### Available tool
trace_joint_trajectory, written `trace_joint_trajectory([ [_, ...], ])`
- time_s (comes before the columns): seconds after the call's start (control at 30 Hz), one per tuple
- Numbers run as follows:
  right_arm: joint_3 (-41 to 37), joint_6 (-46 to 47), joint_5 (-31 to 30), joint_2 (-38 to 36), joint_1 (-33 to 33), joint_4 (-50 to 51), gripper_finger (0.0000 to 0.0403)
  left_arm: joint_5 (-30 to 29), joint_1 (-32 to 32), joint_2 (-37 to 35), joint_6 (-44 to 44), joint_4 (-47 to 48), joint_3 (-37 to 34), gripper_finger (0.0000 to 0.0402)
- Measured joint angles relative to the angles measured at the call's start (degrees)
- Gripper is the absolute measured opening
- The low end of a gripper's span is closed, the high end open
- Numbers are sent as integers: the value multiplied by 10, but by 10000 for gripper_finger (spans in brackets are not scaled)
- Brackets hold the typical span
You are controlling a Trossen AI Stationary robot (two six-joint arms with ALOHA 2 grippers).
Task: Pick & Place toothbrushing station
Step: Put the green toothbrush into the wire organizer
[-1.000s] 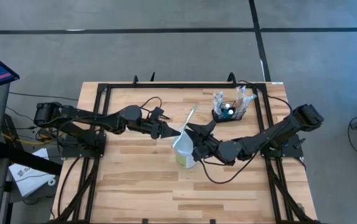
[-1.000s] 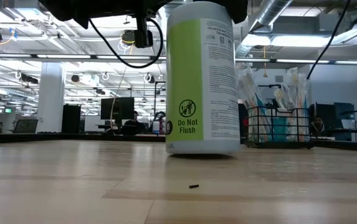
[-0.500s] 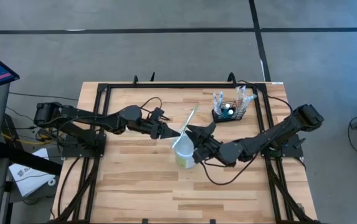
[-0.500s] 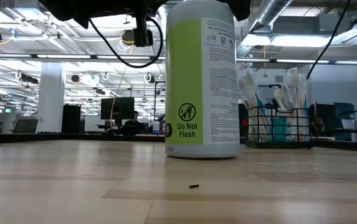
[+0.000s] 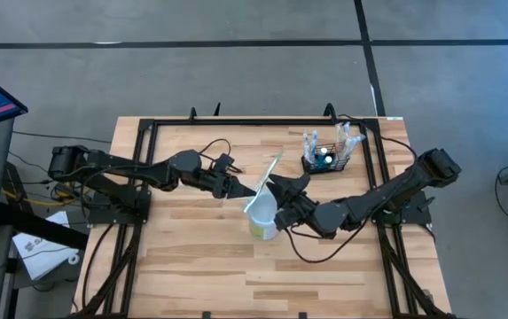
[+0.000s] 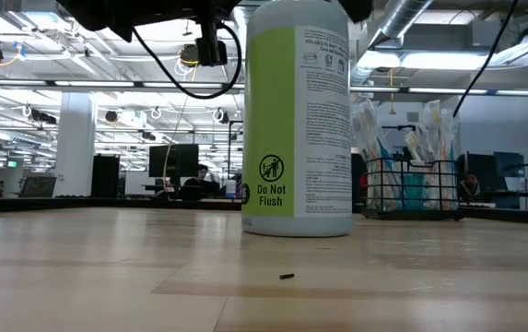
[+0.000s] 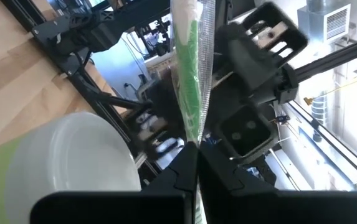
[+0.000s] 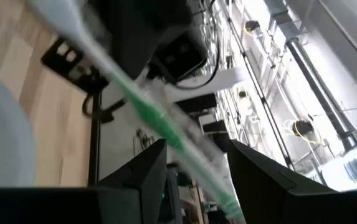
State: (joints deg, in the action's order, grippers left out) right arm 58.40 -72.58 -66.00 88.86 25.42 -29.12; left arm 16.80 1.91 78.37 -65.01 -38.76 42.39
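Observation:
My left gripper (image 5: 243, 189) is shut on a green toothbrush in a clear wrapper (image 5: 271, 168), over the middle of the table. The brush slants up toward the far right. A white-and-pale-green round canister (image 5: 264, 223) stands upright on the table just below it, and shows large in the low view (image 6: 296, 120). My right gripper (image 5: 282, 193) is open beside the canister's top, one finger on each side of the wrapped brush (image 8: 166, 134). The black wire-mesh basket (image 5: 329, 161) stands at the far right, holding several wrapped brushes. My left gripper pinches the wrapped toothbrush near its lower end (image 7: 194, 140) between its two fingers, coming level from the table's left. The brush is lifted clear and stands slanted above the fingers, beside the canister's white top (image 7: 72, 155). My right gripper: I cannot tell whether its fingers touch the brush or the canister.
A black metal frame (image 5: 147, 133) runs round the table's far part and sides. Cables (image 5: 214, 146) lie on the wood behind the left arm. The basket shows at the right in the low view (image 6: 411, 189). Bare wood lies toward the near edge.
The canister has slid a little toward the table's left, staying upright. My right gripper has shifted slightly with it. My left gripper has kept its hold on the brush.

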Motion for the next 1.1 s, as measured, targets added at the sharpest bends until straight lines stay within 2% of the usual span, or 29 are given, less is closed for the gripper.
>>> trace_joint_trajectory([
  [0.57, 12, -2, 36, 4, -13, 8, 161, 21, 0, 0, -4, -28, 0, 1],
  [0.77, 12, -11, 69, 4, -23, 1, 151, 21, 0, 0, -4, -28, 0, 1],
  [0.9, 12, -9, 76, 4, -31, -1, 118, 21, 0, 0, -4, -28, 0, 1],
  [1.1, 12, -9, 75, 5, -29, 16, 18, 17, 0, -1, 12, -39, 1, 1],
])
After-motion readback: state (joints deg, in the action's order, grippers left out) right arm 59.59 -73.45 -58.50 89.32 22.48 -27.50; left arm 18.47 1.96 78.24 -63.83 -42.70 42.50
